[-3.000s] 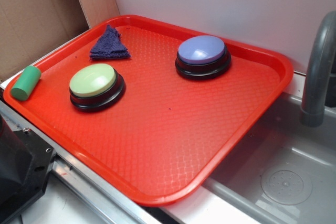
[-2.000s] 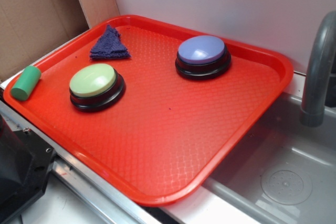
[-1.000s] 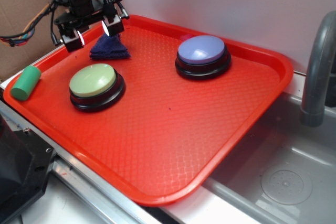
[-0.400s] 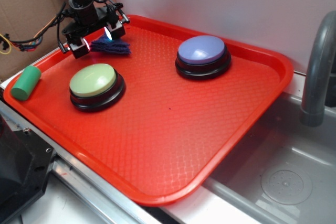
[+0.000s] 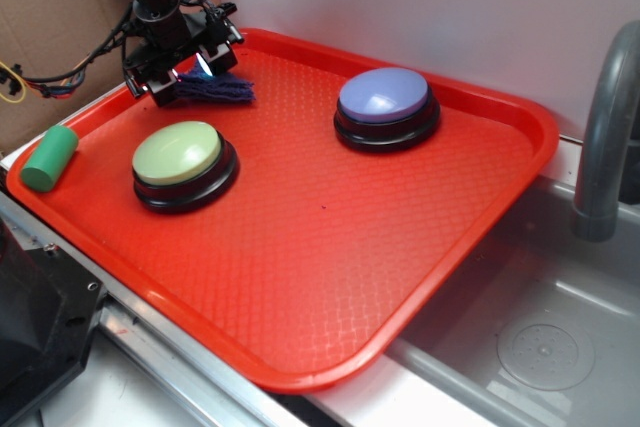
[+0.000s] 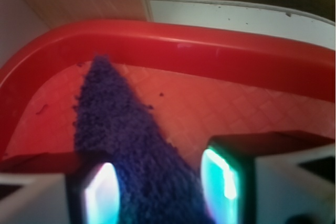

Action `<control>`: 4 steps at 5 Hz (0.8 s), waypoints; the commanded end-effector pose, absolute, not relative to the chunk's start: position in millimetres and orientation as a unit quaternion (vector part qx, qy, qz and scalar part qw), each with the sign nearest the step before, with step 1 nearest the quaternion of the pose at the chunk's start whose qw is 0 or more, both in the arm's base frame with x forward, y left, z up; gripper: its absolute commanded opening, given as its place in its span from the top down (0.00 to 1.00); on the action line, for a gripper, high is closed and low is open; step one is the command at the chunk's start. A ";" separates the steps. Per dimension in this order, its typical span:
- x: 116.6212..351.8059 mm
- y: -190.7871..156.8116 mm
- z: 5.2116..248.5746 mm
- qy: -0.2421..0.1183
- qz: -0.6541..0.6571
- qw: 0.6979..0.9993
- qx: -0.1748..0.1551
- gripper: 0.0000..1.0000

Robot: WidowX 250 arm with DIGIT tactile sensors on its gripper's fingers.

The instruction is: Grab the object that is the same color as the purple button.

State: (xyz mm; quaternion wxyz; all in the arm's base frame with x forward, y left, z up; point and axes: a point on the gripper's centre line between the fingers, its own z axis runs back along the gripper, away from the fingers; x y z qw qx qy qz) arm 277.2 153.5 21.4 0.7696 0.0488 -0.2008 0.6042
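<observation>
Wrist view is showing the gripper (image 6: 157, 192) straddling the cloth (image 6: 126, 145) at the tray's (image 6: 220, 45) far-left corner, jaws apart; next it needs closing, then lifting.

You have a white wall (image 5: 420, 7) at twelve o'clock, cardboard (image 5: 60, 27) at ten, grey sink (image 5: 540, 337) at four.

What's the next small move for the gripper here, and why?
Probably close the gripper. In the wrist view the purple cloth lies between the two fingers with a gap on one side, and the exterior view shows the gripper low over it at the red tray's far corner. Then lift.
</observation>
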 end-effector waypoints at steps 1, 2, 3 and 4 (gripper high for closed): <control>267.0 167.5 32.6 -0.204 0.583 0.784 0.057 1.00; 269.7 166.7 35.0 -0.201 0.560 0.802 0.053 1.00; 272.4 161.1 41.3 -0.195 0.532 0.822 0.064 1.00; 271.3 154.3 57.0 -0.189 0.502 0.842 0.064 1.00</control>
